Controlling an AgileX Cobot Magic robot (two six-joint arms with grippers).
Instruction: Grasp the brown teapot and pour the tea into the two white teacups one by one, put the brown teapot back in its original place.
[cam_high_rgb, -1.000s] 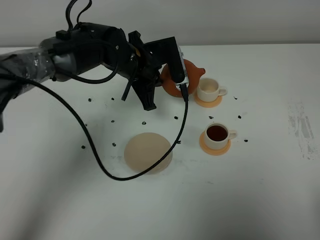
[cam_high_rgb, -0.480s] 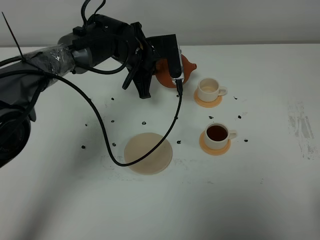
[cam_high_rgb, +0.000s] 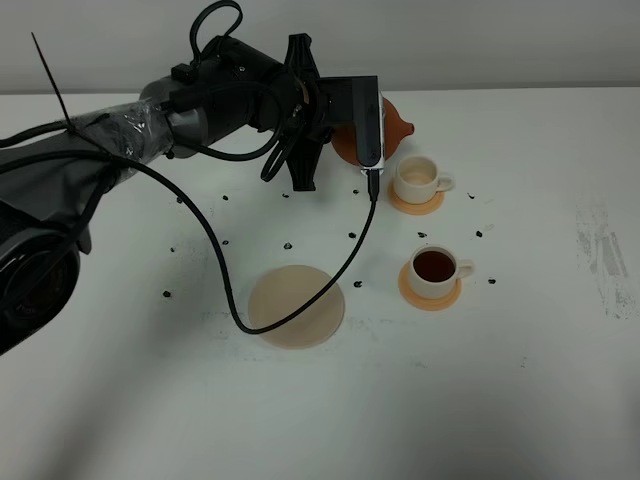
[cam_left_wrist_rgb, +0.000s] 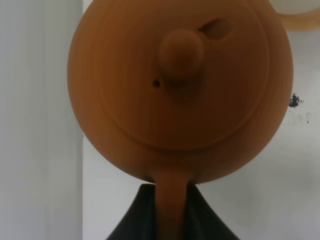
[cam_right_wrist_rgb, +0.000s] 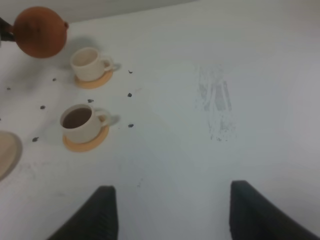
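Your left arm (cam_high_rgb: 120, 130) is black, partly wrapped in shiny grey plastic. A black cable (cam_high_rgb: 367, 225) loops off its boxy wrist camera (cam_high_rgb: 366, 120). Your right pincer (cam_right_wrist_rgb: 170, 215) has dark fingers (cam_right_wrist_rgb: 99, 216).

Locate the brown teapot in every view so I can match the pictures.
Exterior high: brown teapot upper middle, mostly hidden behind the left arm.
Left wrist: fills the frame, lid facing the camera.
Right wrist: small, just beyond the empty teacup.
Shared landmark: that empty teacup, beside the spout.
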